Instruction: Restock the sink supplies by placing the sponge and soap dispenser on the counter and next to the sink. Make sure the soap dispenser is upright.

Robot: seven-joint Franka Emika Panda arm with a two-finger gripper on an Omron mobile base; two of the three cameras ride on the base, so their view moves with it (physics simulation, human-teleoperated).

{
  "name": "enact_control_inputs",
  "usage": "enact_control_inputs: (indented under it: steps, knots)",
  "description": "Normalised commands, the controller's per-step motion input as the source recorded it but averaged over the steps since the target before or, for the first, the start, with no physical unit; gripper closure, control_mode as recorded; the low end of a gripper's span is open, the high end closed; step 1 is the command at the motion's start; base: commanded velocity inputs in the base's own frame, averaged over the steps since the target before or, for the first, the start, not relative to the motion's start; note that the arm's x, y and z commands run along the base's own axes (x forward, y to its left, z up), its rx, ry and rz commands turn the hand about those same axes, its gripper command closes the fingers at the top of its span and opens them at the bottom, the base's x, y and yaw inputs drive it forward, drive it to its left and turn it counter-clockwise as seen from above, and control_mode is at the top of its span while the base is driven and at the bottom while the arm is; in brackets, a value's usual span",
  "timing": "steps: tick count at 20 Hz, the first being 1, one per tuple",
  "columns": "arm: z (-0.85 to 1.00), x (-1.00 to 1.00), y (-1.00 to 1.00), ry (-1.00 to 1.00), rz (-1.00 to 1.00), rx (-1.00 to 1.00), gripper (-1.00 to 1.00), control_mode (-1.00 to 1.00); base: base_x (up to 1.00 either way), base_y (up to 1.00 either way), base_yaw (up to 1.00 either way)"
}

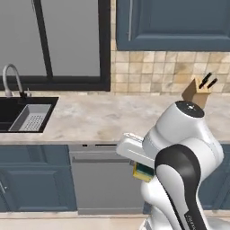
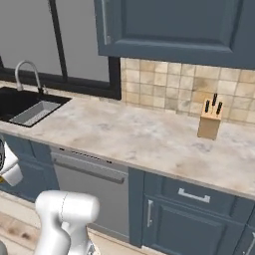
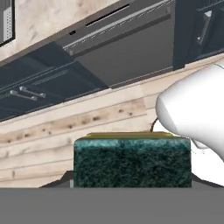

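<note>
The sponge (image 3: pixel 132 161) shows a dark green, speckled scrub face with a thin yellow strip along its upper edge — the same yellow and green peek out beside the white arm in the left base view. The counter (image 1: pixel 103 119) is beige marbled stone over dark blue cabinets (image 2: pixel 191 219), backed by tan mottled tiles (image 2: pixel 164 82). The sink (image 1: pixel 11 112) is black with a grey perforated tray (image 1: pixel 31 117) and chrome faucet (image 1: pixel 11 78) — the knife block (image 2: pixel 209 124) is light wood with black handles.

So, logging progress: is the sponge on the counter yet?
No. The sponge sits at the gripper, over the wooden floor, in front of the counter.
</note>
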Motion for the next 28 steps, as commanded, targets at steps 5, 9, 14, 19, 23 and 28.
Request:
enact_control_inputs:
  steps: [5, 9, 14, 19, 23, 28]
  knots:
    - [0.0, 0.0, 0.0, 0.0, 0.0, 0.0, 1.0, 1.0, 1.0, 0.97, -0.28]
    - [0.0, 0.0, 0.0, 0.0, 0.0, 0.0, 1.0, 1.0, 0.91, 0.88, -0.25]
    - [0.0, 0.0, 0.0, 0.0, 0.0, 0.0, 1.0, 1.0, 0.14, 0.45, -0.13]
    - [0.0, 0.0, 0.0, 0.0, 0.0, 0.0, 1.0, 1.0, 0.02, 0.35, -0.07]
    - [0.0, 0.0, 0.0, 0.0, 0.0, 0.0, 1.0, 1.0, 0.11, 0.33, -0.04]
    - [0.0, 0.39, -0.21, 0.04, -0.01, 0.0, 1.0, -1.0, 0.23, -0.05, -0.01]
